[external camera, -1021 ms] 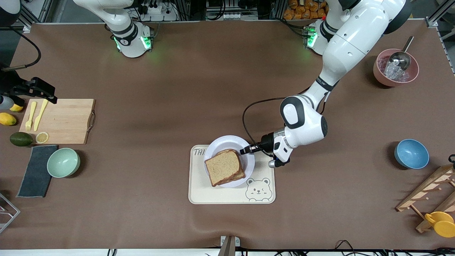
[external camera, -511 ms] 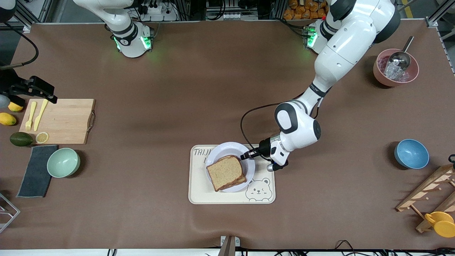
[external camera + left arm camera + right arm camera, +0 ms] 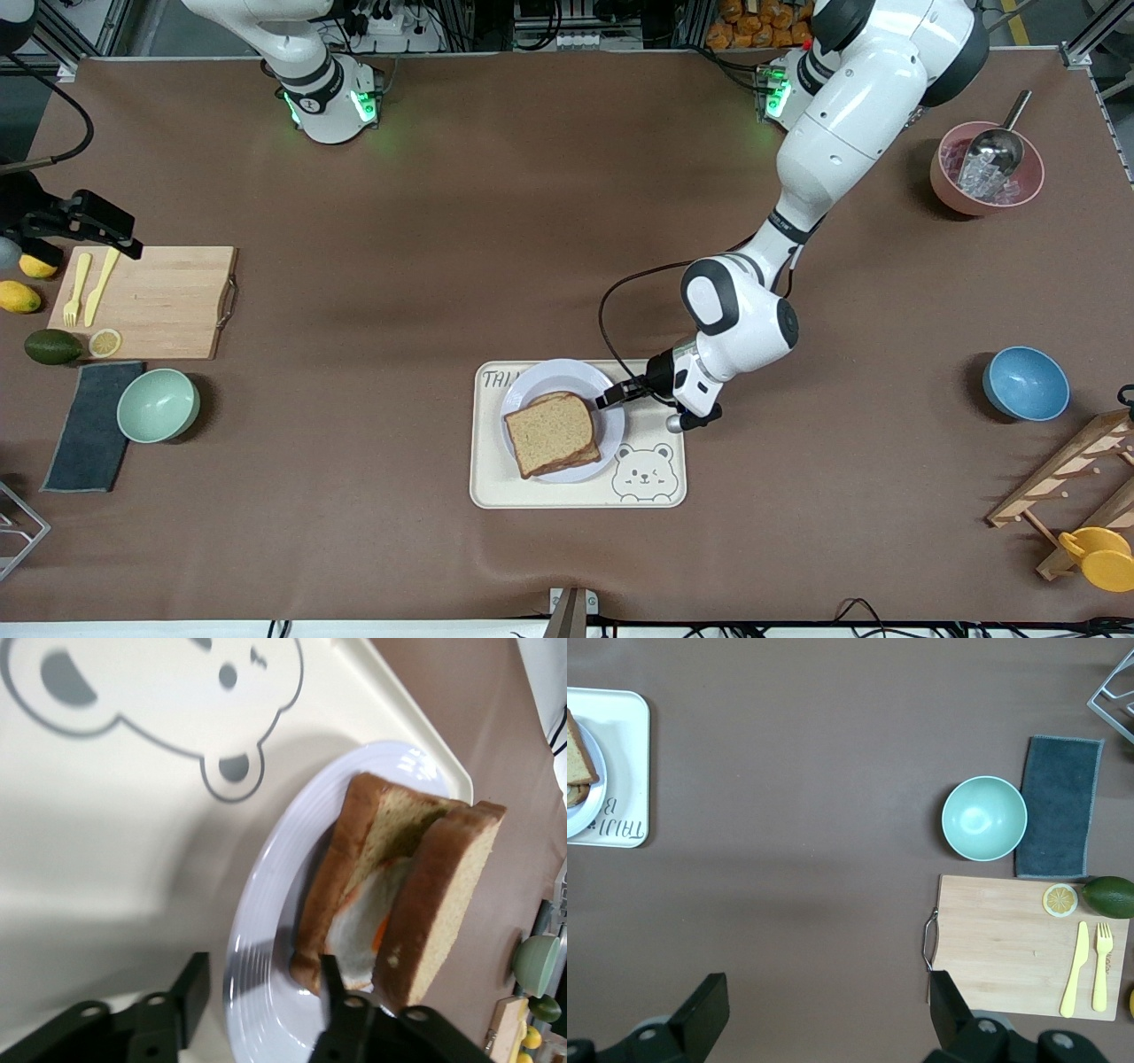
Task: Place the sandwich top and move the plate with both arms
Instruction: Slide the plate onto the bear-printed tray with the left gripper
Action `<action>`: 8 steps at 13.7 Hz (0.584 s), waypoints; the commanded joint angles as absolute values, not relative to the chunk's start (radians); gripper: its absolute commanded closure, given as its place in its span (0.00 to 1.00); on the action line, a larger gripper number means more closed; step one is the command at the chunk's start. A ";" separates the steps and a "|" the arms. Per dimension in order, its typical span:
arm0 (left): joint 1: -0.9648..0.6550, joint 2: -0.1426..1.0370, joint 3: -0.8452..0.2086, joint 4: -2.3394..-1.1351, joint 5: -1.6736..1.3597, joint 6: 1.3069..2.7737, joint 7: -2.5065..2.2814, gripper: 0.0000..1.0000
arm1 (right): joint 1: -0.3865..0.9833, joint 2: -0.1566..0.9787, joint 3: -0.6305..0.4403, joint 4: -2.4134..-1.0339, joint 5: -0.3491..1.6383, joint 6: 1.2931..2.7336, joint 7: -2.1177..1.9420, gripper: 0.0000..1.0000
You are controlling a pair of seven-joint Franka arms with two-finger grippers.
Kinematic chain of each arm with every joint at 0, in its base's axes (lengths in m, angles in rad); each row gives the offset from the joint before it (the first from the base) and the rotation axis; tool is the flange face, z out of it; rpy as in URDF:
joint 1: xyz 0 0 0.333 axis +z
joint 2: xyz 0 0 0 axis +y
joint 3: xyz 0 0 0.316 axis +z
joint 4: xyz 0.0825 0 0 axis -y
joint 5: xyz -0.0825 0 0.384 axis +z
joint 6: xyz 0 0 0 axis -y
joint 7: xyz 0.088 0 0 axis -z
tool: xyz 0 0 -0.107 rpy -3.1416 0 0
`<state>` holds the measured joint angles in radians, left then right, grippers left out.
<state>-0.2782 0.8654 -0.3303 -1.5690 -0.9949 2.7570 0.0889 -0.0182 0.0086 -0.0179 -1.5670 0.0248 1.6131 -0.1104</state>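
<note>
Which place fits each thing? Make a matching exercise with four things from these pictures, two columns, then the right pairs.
Things:
1. round pale lavender plate
2. brown wholemeal bread slice
3. yellow plastic fork
4. metal scoop

Places:
A. in the pink bowl
B. on the cream bear-printed tray
C. on the wooden cutting board
D. atop the sandwich

Pairs: 1-B, 2-D, 3-C, 4-A

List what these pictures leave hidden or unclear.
- Sandwich filling: the sandwich top covers it in the front view.
- Plate: the left gripper cuts off its rim in the left wrist view.
- Right gripper: arm partly unseen in the front view, cropped at the edge.
</note>
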 commanded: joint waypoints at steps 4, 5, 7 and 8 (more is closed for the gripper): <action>-0.290 0.743 -0.253 -1.638 -0.876 2.770 0.080 0.00 | -0.051 0.025 -0.003 -1.549 0.048 1.618 -0.103 0.00; -0.287 0.720 -0.246 -1.650 -0.868 2.770 0.080 0.00 | -0.051 0.025 -0.002 -1.549 0.046 1.617 -0.103 0.00; -0.285 0.671 -0.238 -1.678 -0.868 2.770 0.068 0.00 | -0.051 0.026 -0.002 -1.549 0.046 1.617 -0.104 0.00; -0.288 0.625 -0.207 -1.710 -0.867 2.770 0.054 0.00 | -0.049 0.029 -0.002 -1.549 0.045 1.617 -0.104 0.00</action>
<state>-0.2793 0.7284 -0.2445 -1.6151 -0.8866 2.7638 0.0854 -0.0265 0.0144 -0.0194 -1.5671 0.0269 1.6183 -0.1103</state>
